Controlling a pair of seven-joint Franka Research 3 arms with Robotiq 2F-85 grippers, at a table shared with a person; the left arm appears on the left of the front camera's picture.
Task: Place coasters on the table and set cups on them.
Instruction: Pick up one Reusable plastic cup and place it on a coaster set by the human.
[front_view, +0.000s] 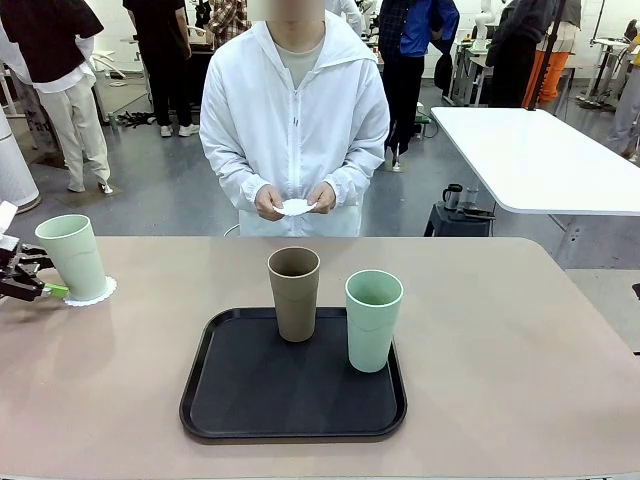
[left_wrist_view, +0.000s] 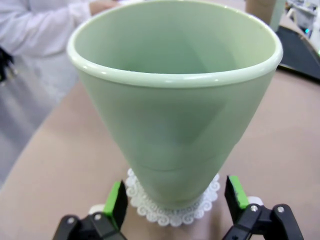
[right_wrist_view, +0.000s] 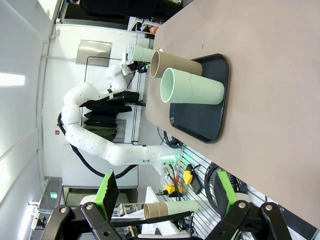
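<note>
Jaws of our left gripper (left_wrist_view: 175, 192) stand spread at the table's (front_view: 500, 340) left edge, flanking, seemingly without touching, the mint cup (left_wrist_view: 175, 100) on its coaster (left_wrist_view: 172, 214), while our right gripper (right_wrist_view: 166, 190) hangs open and empty, with the brown cup (front_view: 293, 293) and second mint cup (front_view: 373, 320) on the tray (front_view: 250, 400).

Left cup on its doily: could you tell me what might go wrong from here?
The left jaws stand open either side of the left cup, at its base; a crooked retreat could tip it or drag the doily.
It stands near the left edge of the table, so a nudge might send it off.
The brown cup and mint cup on the tray stand close; grasping one could bump the other.
</note>
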